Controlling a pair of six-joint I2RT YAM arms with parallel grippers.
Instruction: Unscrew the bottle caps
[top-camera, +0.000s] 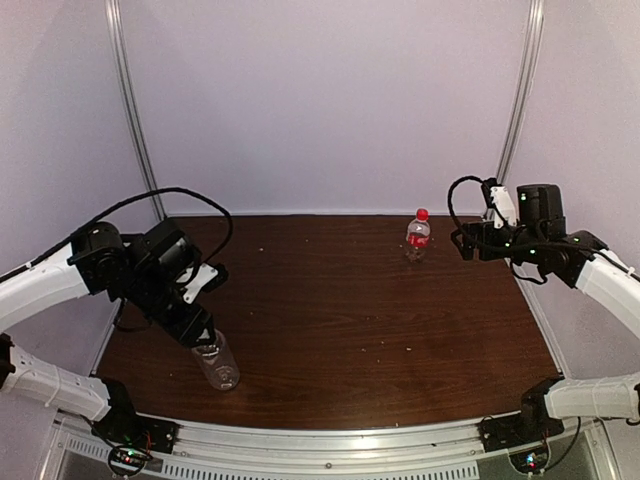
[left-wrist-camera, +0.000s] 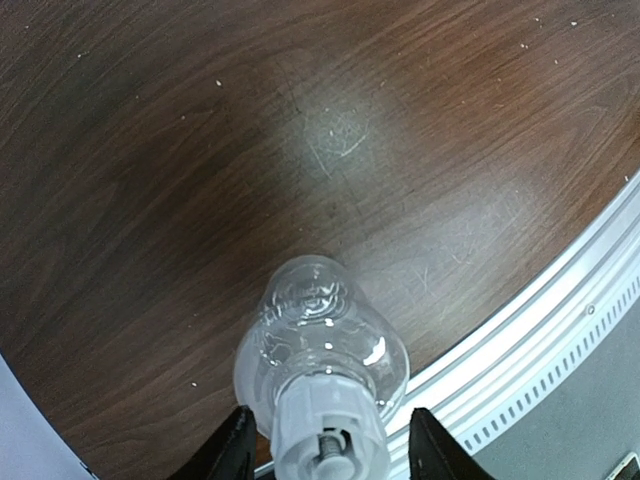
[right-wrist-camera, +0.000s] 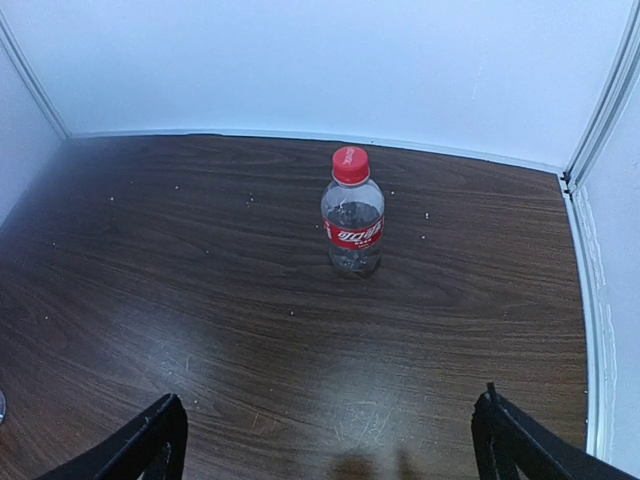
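Note:
The plain clear bottle (top-camera: 220, 367) (left-wrist-camera: 320, 330) stands near the table's front left edge. Its white cap (left-wrist-camera: 330, 432) lies between the fingers of my left gripper (top-camera: 203, 340) (left-wrist-camera: 330, 445), which comes down on it from above. A narrow gap shows on each side of the cap, so the jaws are open around it. The bottle with the red label band (top-camera: 417, 238) (right-wrist-camera: 353, 232) stands upright at the back right, its red cap (top-camera: 422, 213) (right-wrist-camera: 350, 164) screwed on. My right gripper (top-camera: 463, 243) (right-wrist-camera: 333, 440) hovers wide open to the right of it, well apart, holding nothing.
A slotted metal rail (left-wrist-camera: 540, 330) (top-camera: 330, 440) runs along the table's front edge, close to the plain bottle. White walls with aluminium posts (top-camera: 520, 100) close in the back and sides. The dark wooden tabletop (top-camera: 340, 310) lies between the two bottles.

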